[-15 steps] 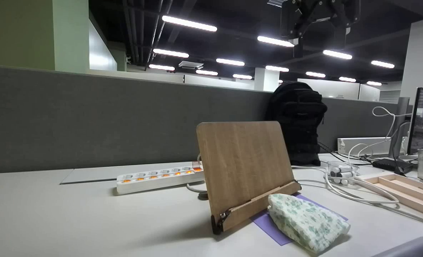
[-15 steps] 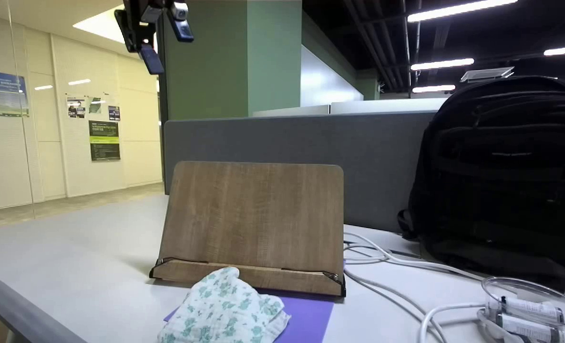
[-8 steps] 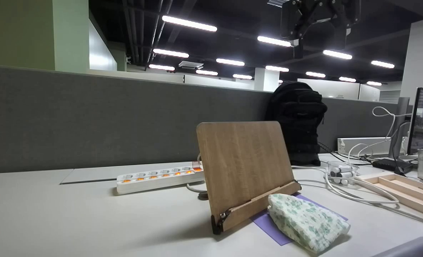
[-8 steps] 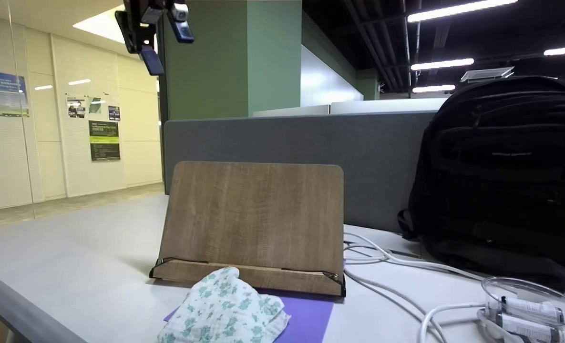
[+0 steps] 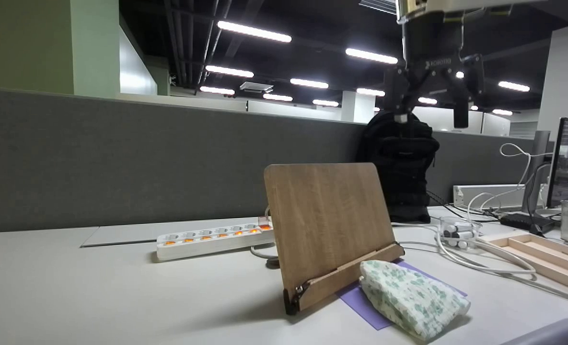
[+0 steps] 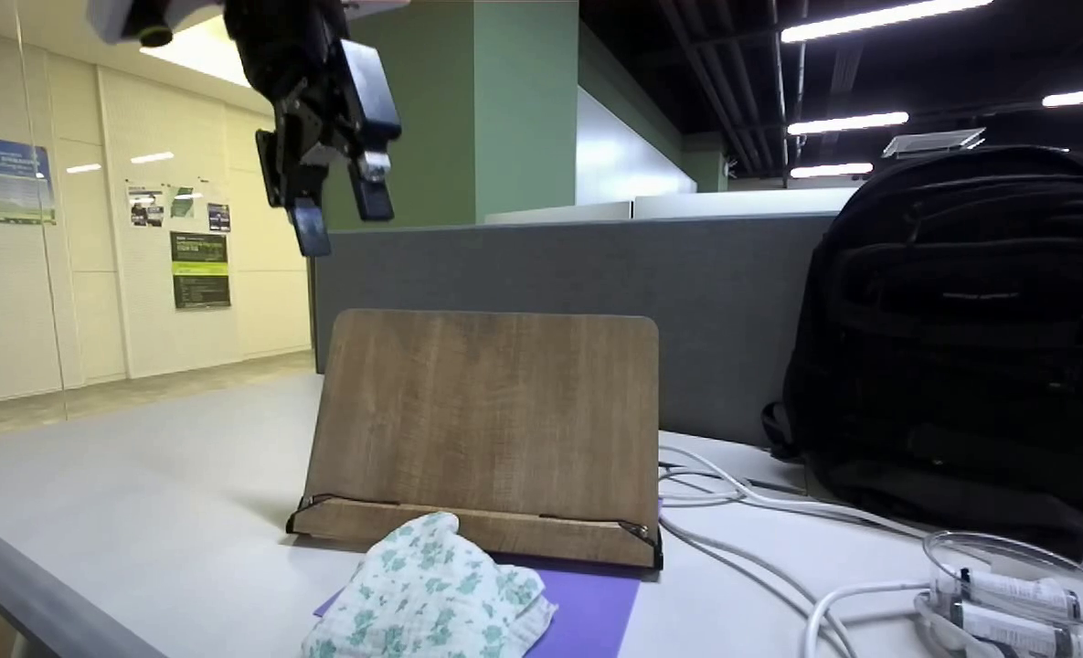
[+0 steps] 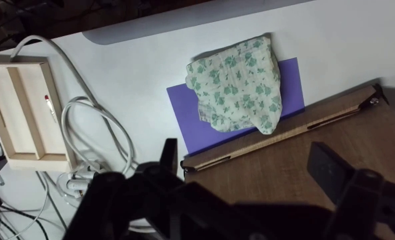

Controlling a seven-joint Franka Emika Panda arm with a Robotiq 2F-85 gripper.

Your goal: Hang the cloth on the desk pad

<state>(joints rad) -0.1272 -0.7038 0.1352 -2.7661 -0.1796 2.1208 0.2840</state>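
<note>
One soft, rumpled whitish cloth point(image 7: 237, 85) with a green leaf print: laid partly on a flat purple sheet point(image 7: 184, 113), partly on the white desk point(image 5: 97, 287). A corner rises before the wooden front ledge point(image 6: 578, 541); contact there cannot be confirmed.

One brown, rectangular, round-cornered wooden board point(image 6: 486, 411), the task's desk pad: upright, tilted back on small dark feet, the ledge presumably meant as a stop against sliding. Its top edge looks the likely place for hanging; the cloth's position just in front suggests a short lift-and-drape.

One black two-fingered gripper point(image 6: 344, 224): fingers point(image 6: 310, 228) spread apart, nothing between, held well above cloth and board. Spread and downward aim suit, in judgement, an approach to the cloth, not yet grasped.

One long white plastic power strip point(image 5: 212, 247) with orange-lit switches: near the board, partly behind it, perhaps set back to spare the working area.

One black fabric backpack point(image 5: 401, 167): upright before the grey partition point(image 5: 168, 158), likely for support.

Markings: pale lettering point(image 5: 438, 63) "ROBOTIQ" on the gripper's body, legible in an exterior view. White cylinders point(image 6: 1021, 592) in a transparent round container point(image 6: 1053, 557): printed labels, too small to read. Dark wall poster point(image 6: 200, 270) with a green band: lettering illegible. Backpack: a short pale mark point(image 6: 980, 295) across the front, unreadable.
</note>
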